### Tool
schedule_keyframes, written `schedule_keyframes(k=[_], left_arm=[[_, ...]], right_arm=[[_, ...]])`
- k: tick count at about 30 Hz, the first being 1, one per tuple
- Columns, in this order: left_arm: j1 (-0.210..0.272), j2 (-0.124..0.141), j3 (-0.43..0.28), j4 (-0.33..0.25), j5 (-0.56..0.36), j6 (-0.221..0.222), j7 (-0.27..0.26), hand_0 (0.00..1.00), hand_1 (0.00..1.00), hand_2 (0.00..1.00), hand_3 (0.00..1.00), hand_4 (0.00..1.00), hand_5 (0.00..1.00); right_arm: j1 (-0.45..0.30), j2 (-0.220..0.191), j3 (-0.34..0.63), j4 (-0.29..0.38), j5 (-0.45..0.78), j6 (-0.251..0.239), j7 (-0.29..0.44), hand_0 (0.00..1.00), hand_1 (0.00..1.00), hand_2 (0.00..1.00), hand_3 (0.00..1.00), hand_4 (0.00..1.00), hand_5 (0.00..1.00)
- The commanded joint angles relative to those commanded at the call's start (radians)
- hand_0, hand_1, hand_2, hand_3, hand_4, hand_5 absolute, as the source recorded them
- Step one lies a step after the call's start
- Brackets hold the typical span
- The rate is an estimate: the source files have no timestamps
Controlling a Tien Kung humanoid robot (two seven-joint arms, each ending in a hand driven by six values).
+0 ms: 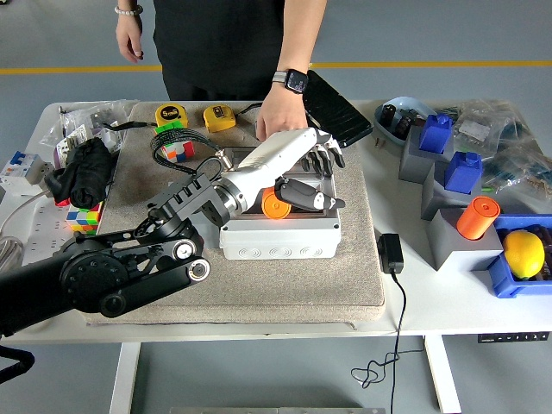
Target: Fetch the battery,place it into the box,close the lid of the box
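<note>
The left hand (297, 164) reaches in from the lower left and sits above the open grey box (280, 226), which rests on a beige mat (285, 285) on the white desk (448, 302). Its fingers (326, 152) are extended and loosely spread over the far side of the box, and grip nothing. The thumb points right, over the box opening.

The battery (275, 206), an orange cylinder with its round end facing the camera, lies inside the box, near the middle of the opening, just below the hand. It is not touching the fingers.

The clear, smoky lid (335, 108) stands open at the far edge of the box. A person at the far side holds the open lid with one hand (280, 116), wearing a watch (294, 81).

The right arm is out of view.

Two tape measures (172, 114) and a puzzle cube (177, 148) lie on the far left of the mat. A black adapter (390, 253) lies on the desk to the right of the mat.
</note>
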Motion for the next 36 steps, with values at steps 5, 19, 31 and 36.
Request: schedule_keyframes(k=[5, 19, 31, 36], left_arm=[[0.074, 0.063, -0.060, -0.083, 0.005, 0.010, -0.009, 0.339, 0.542, 0.534, 0.530, 0.974, 0.379], [0.184, 0.167, -0.083, -0.067, 0.037, -0.006, 0.017, 0.357, 0.577, 0.574, 0.541, 0.964, 0.385], [0.221, 0.197, -0.081, -0.064, 0.052, -0.015, 0.024, 0.354, 0.578, 0.580, 0.546, 0.964, 0.390], [0.199, 0.170, -0.050, -0.066, 0.044, -0.024, 0.033, 0.359, 0.575, 0.578, 0.546, 0.965, 0.392]], right_arm=[[-0.003, 0.001, -0.002, 0.001, -0.001, 0.000, 0.001, 0.617, 0.655, 0.665, 0.568, 0.935, 0.447], [-0.006, -0.002, 0.008, 0.005, -0.012, -0.001, 0.002, 0.616, 0.654, 0.665, 0.568, 0.935, 0.447], [-0.012, -0.003, 0.019, 0.007, -0.020, -0.002, 0.004, 0.617, 0.653, 0.665, 0.568, 0.935, 0.447], [-0.012, -0.002, 0.023, 0.009, -0.020, -0.003, 0.005, 0.616, 0.653, 0.664, 0.567, 0.935, 0.447]])
